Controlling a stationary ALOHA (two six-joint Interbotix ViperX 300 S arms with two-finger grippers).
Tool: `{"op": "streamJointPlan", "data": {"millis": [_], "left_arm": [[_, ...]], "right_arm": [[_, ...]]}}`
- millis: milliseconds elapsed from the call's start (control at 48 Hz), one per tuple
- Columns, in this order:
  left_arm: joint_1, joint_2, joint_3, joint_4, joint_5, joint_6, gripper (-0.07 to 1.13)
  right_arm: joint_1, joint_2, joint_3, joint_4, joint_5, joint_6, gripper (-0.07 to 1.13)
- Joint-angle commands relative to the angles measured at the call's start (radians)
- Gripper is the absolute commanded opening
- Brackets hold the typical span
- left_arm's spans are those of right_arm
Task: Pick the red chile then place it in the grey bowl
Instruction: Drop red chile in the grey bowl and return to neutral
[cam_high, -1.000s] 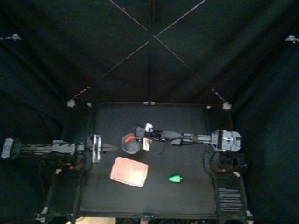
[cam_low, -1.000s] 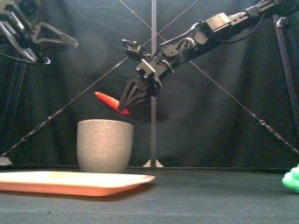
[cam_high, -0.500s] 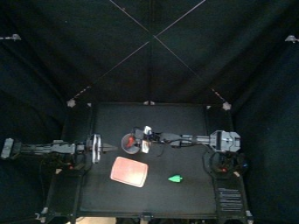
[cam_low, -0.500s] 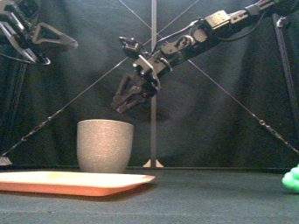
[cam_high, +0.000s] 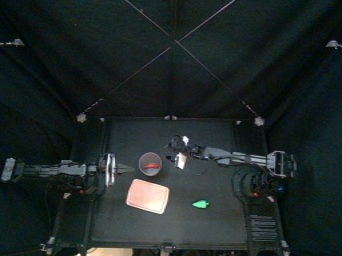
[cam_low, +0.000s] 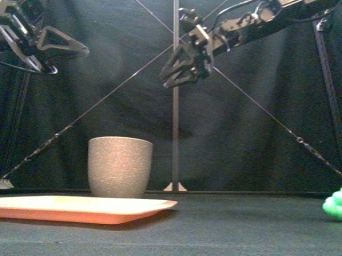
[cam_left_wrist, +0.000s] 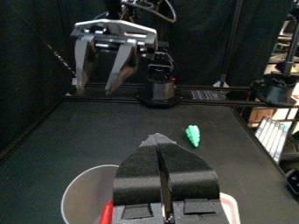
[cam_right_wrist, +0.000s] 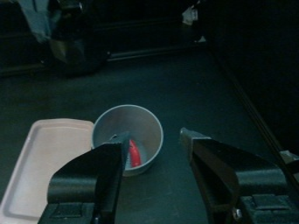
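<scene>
One small red toy chile (cam_right_wrist: 136, 155) lies inside the tall grey speckled cup (cam_right_wrist: 135, 118), below the right claw (cam_right_wrist: 152, 137), which gapes empty. Placing looks done; next, pull clear. Left claw (cam_left_wrist: 159, 147) rests clenched beyond the cup.

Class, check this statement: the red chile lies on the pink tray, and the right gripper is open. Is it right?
No. The chile lies inside the grey bowl, not on the tray, as the right wrist view shows. The right gripper is indeed open.
</scene>
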Motion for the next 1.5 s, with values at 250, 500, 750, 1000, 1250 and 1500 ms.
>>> {"op": "streamJointPlan", "data": {"millis": [250,500,750,1000,1250,1500], "left_arm": [[0.015,-0.003,-0.009,0.002,-0.005,0.002,-0.04],[0.018,-0.011,-0.006,0.0,-0.005,0.002,-0.04],[0.018,-0.017,-0.006,-0.002,-0.005,0.002,-0.04],[0.02,-0.018,-0.005,0.0,-0.005,0.002,-0.04],[0.02,-0.021,-0.005,0.002,-0.005,0.002,-0.04],[0.02,-0.026,-0.002,0.002,-0.005,0.002,-0.04]], "right_arm": [[0.017,-0.466,0.353,0.0,-0.118,0.0,0.86],[0.049,-0.77,0.546,0.044,-0.106,0.003,0.86],[0.087,-0.905,0.607,0.094,0.025,0.002,0.86],[0.092,-0.911,0.634,0.089,0.031,0.0,0.86],[0.087,-0.914,0.638,0.078,-0.026,-0.002,0.86],[0.084,-0.917,0.64,0.063,-0.029,-0.002,0.86]]}}
